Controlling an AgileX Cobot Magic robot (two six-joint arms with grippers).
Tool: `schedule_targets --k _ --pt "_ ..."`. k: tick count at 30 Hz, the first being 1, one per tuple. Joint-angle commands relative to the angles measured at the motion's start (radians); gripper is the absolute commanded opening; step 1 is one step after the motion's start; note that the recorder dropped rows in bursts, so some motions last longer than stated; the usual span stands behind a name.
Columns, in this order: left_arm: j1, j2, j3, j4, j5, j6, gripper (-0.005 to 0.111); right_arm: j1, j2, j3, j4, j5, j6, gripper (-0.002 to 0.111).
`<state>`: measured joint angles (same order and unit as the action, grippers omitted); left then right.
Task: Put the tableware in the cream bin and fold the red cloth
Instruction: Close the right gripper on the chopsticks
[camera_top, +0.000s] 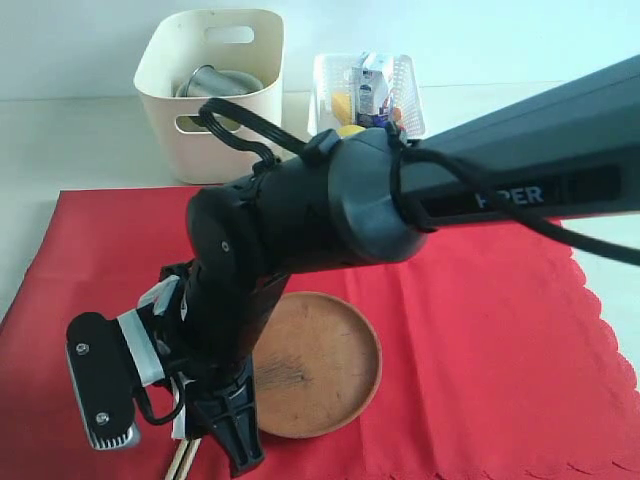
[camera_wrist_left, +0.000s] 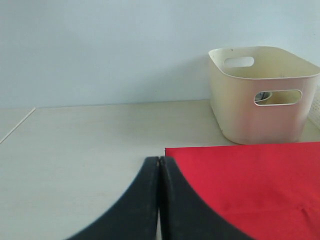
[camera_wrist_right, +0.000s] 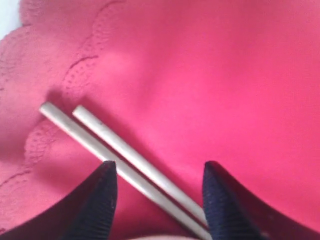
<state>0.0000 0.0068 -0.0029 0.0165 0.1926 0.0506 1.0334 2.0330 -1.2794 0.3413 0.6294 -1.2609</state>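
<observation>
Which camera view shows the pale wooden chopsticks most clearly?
The right wrist view: both pale wooden chopsticks lie close, mostly uncovered. The exterior view shows only their tips under the arm; the left wrist view shows none.

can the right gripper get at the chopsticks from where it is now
Probably yes. The right gripper has its jaws open on either side of the wooden chopsticks, which lie flat, side by side on the red cloth, with nothing over them.
</observation>
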Motion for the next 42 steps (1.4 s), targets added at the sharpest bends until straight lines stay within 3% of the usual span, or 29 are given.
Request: schedule_targets --k 1,20,31,38,42 --pt "0.000 -0.007 0.003 -0.005 0.000 -0.001 0.001 0.002 -0.008 -0.008 -0.030 0.028 0.009 0.053" --pt "0.000 -0.007 0.003 -0.005 0.000 -0.001 0.001 0.002 0.103 -0.136 -0.159 0.144 0.103 0.050" --pt "0.000 -0.007 0.003 -0.005 0.000 -0.001 0.001 0.002 0.144 -0.136 -0.162 0.109 0.060 0.034" --pt "0.000 -0.007 0.003 -0.005 0.000 -0.001 0.001 0.002 0.144 -0.136 -0.164 0.036 -0.070 0.003" --pt "0.000 -0.007 0.003 -0.005 0.000 -0.001 0.001 0.002 0.144 -0.136 -0.222 -0.041 -0.099 0.000"
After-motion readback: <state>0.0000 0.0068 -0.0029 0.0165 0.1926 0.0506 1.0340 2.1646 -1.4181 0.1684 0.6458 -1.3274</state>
